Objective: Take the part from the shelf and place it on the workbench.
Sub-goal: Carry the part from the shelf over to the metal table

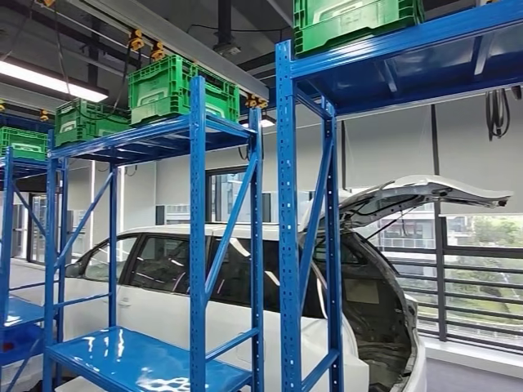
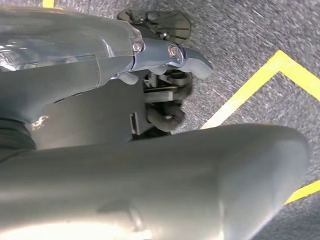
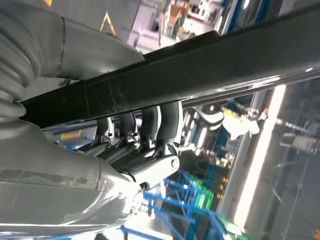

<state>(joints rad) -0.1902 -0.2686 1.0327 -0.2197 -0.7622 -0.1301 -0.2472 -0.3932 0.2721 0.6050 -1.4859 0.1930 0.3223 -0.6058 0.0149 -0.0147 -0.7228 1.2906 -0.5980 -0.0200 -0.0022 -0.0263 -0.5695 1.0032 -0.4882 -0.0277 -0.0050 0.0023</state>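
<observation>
My right hand [image 3: 139,145] holds the part [image 3: 196,70] — a long, flat, dark strip. My dark fingers [image 3: 168,122] curl around its edge from one side, and my thick grey thumb [image 3: 86,50] lies on the other side, so the strip is squeezed between them. It reaches far past my hand at one end. Beyond my fingers I can see blurry blue racks and green boxes.

My left hand [image 2: 166,85] hangs above a grey speckled floor [image 2: 241,45] with yellow lines [image 2: 249,87] on it. Its grey-blue fingers are stretched out away from the palm. I cannot tell if there is something in them, as a big blurry grey shape sits close in front.

Looking ahead, I see tall blue shelves [image 1: 197,245] with green crates [image 1: 179,86] on top. The low blue shelf board is shiny. Behind the shelves stands a white car [image 1: 247,310] with its back door [image 1: 426,192] lifted up — past it are big windows.
</observation>
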